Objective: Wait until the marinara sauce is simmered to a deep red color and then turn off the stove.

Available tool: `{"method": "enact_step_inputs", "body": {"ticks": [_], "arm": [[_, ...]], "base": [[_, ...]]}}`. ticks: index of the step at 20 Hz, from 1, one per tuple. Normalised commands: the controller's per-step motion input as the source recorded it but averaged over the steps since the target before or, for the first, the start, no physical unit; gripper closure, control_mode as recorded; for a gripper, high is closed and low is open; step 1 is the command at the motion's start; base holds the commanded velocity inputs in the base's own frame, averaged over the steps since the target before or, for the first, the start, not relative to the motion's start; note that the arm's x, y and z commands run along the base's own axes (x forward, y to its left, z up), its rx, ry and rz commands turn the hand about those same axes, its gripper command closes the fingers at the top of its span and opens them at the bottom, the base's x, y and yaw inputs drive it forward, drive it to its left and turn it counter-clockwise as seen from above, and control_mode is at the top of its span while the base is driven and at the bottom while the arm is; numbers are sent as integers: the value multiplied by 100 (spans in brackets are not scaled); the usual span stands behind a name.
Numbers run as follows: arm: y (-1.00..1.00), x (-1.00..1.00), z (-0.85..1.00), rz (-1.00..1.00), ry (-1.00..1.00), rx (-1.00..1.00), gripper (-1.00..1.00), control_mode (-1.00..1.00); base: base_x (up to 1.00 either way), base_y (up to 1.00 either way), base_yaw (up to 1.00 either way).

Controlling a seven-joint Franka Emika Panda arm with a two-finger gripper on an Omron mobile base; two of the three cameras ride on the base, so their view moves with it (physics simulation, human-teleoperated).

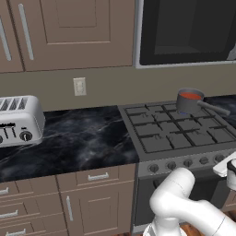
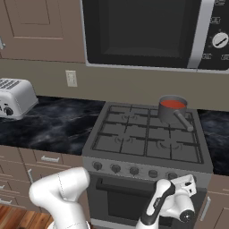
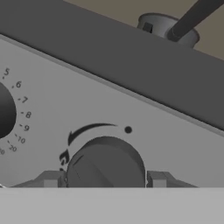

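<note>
The marinara sauce [image 1: 190, 96] [image 2: 172, 103] is a red disc inside the small grey saucepan [image 1: 189, 103] [image 2: 171, 111] on the stove's [image 1: 177, 131] [image 2: 147, 136] back right burner. In the hand view the saucepan [image 3: 167, 28] shows from below, above the front panel. My gripper [image 3: 104, 179] [image 2: 185, 184] [image 1: 231, 169] is at the right end of the stove's knob row. Its fingertips [image 3: 51, 179] press against both sides of a round dark knob [image 3: 105, 164], so it is shut on that knob.
A black-windowed microwave [image 2: 143, 31] hangs above the stove. A silver toaster [image 1: 18, 120] stands on the dark marble counter [image 1: 78, 138] to the left. More knobs [image 2: 115, 168] run along the front panel. A numbered dial [image 3: 4, 109] sits left of the held knob.
</note>
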Motion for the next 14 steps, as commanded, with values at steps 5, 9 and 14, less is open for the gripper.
{"method": "enact_step_inputs", "body": {"ticks": [5, 9, 14], "arm": [[0, 0, 0, 0, 0, 0, 100, -100], [0, 0, 0, 0, 0, 0, 100, -100], [0, 0, 0, 0, 0, 0, 100, -100]], "base": [[0, 0, 0], [0, 0, 0], [0, 0, 0]]}}
